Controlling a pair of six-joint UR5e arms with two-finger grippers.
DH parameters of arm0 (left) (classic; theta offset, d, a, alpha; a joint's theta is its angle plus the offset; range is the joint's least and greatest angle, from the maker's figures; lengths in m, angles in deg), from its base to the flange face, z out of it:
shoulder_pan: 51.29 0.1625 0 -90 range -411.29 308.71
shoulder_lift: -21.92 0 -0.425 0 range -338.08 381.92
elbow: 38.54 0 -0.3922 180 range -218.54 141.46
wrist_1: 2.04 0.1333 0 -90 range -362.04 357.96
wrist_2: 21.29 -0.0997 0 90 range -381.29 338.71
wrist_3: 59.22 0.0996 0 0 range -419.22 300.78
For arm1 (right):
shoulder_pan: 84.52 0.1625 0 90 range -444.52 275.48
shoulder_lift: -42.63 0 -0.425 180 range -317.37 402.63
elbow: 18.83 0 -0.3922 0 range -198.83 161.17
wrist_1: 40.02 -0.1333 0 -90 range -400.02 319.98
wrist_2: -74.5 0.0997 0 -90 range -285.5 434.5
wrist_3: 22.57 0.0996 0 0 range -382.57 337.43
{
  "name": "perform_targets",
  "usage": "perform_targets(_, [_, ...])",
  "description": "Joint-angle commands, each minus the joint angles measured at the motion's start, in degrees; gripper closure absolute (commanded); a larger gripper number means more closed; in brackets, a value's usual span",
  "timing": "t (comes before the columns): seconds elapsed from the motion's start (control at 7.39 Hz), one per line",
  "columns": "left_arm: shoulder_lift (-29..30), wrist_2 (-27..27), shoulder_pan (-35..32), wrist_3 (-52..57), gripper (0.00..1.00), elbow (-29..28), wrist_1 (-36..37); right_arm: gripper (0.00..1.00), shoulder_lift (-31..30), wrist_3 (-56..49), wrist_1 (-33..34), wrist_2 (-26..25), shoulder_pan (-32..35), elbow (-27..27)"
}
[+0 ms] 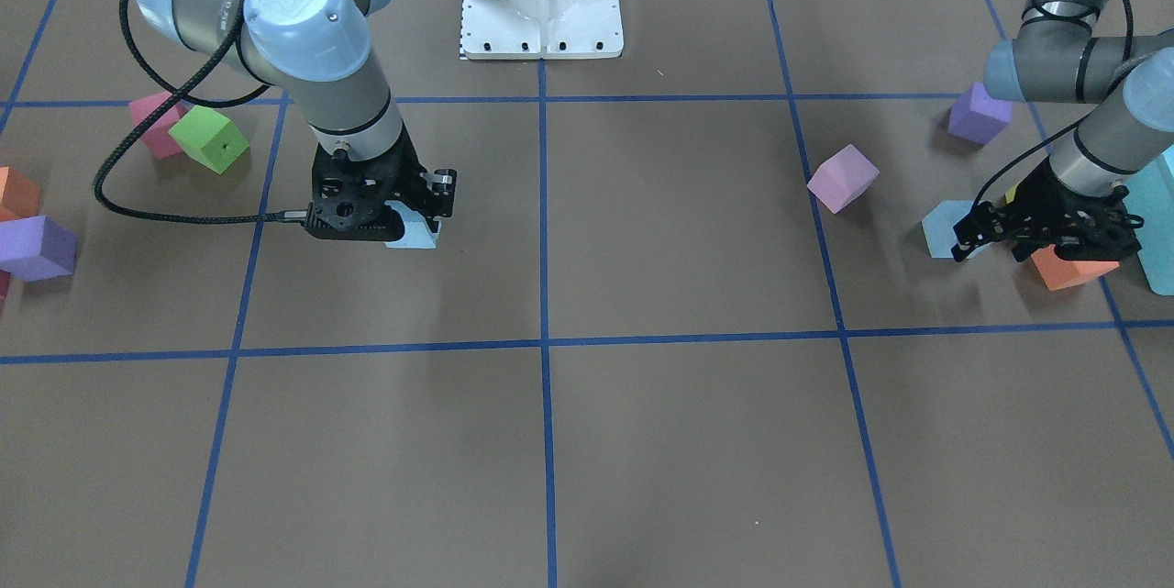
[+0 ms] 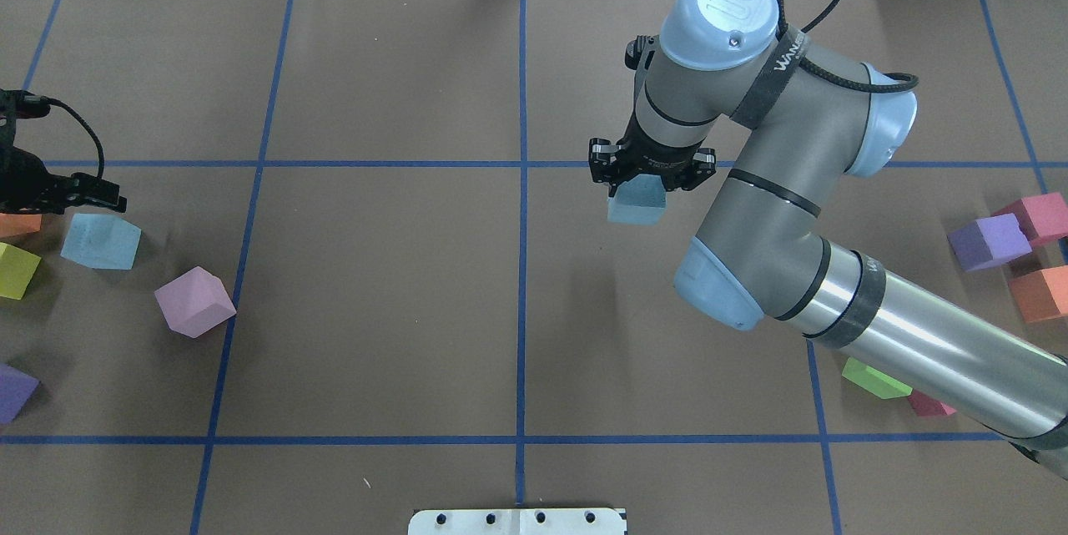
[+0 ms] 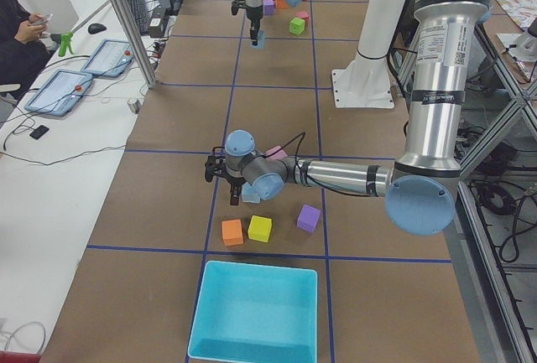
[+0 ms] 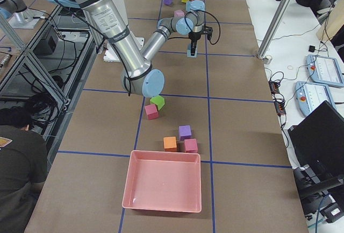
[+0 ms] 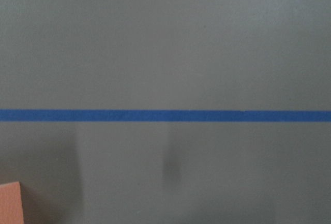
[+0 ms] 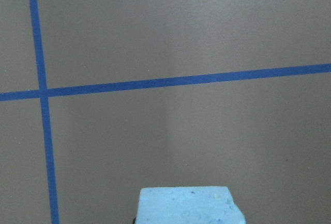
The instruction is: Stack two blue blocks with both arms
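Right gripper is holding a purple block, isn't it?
Not purple. The right gripper is holding a blue block. The overhead view shows the colour, and the right wrist view shows the same light blue.

Overhead, the right tool [image 2: 649, 176] hides the top of the blue block [image 2: 636, 209]. From the front only a low corner of that block shows, and the right wrist view cuts it off at the bottom edge. The left tool [image 1: 970, 232] is cropped by the overhead picture's edge, and elsewhere it is too dark and small to show how its jaws stand. In the front view it covers part of an orange block [image 1: 1075, 272] and all but a sliver of a yellow block [image 1: 1012, 195]. The turquoise box [image 1: 1157, 230] runs off that picture. Overhead, the right arm [image 2: 834, 209] overlaps a green block [image 2: 872, 379] and a pink block [image 2: 928, 404].
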Motion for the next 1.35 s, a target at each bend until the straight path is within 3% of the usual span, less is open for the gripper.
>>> perform_targets(0.0, [-0.5,-1.1,2.2,-2.7,0.02,0.5,-1.6,0.51,0.6,0.7,0.0,-0.8,-1.0,0.3])
perform_targets(0.41, [-1.7,-1.2,3.4,-2.8,0.02,1.0,-1.7,0.51,1.3,1.3,0.0,-2.6,-3.3,1.0])
perform_targets(1.08, [-2.5,-1.2,3.5,-2.8,0.02,1.8,-1.7,0.51,14.3,8.1,-0.7,-5.4,-7.4,14.7])
perform_targets(1.22, [-2.5,-1.2,3.6,-2.8,0.03,1.8,-1.7,0.51,14.4,7.5,-0.8,-5.4,-7.3,14.8])
